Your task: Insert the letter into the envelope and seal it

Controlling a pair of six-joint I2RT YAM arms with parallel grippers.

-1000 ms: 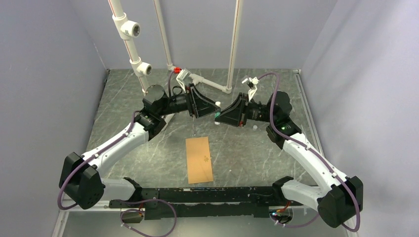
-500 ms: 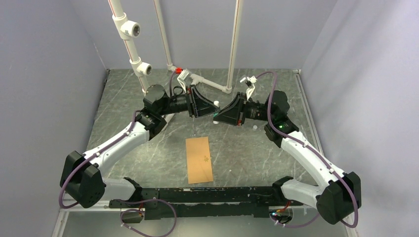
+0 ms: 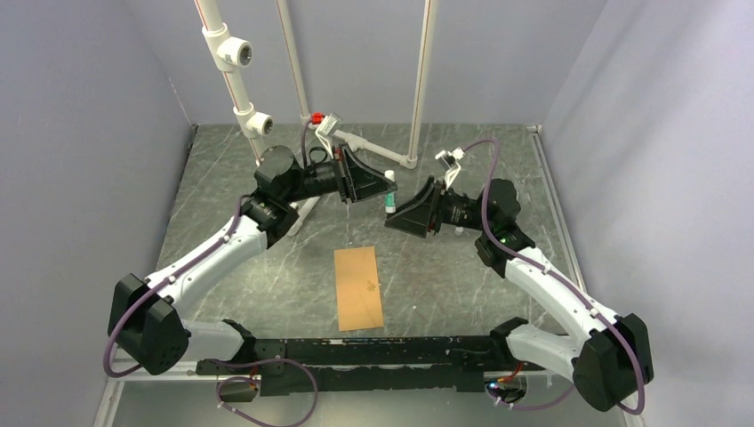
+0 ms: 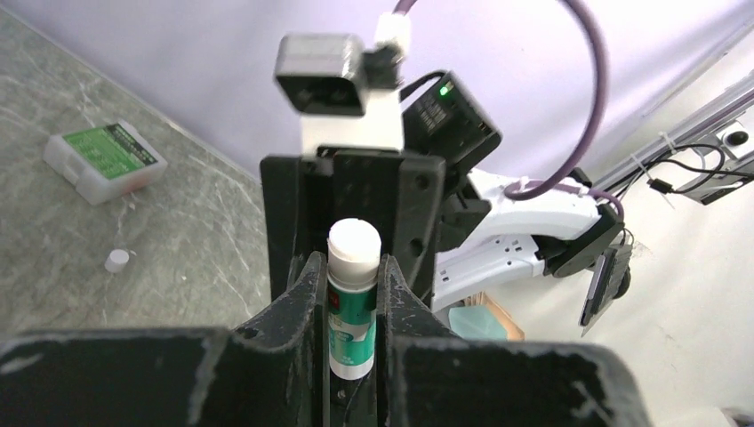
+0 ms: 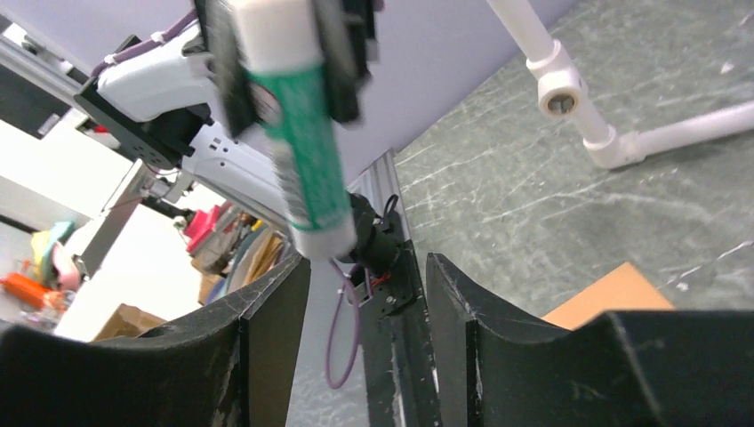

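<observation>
Top external view: the left gripper (image 3: pixel 389 189), raised over the far middle of the grey marbled table (image 3: pixel 222 178), has its fingers clamped on a green-and-white glue stick (image 4: pixel 354 294). Nearer, the kraft-brown paper envelope (image 3: pixel 358 287) lies flat, well apart from both grippers. The right gripper (image 5: pixel 366 267) faces the stick, fingers apart, gripping nothing.

Robotics lab test cell: plain lilac walls (image 3: pixel 80 133) enclose a marbled tabletop (image 3: pixel 445 267); white PVC pipe frame (image 3: pixel 421 80) at far edge.
</observation>
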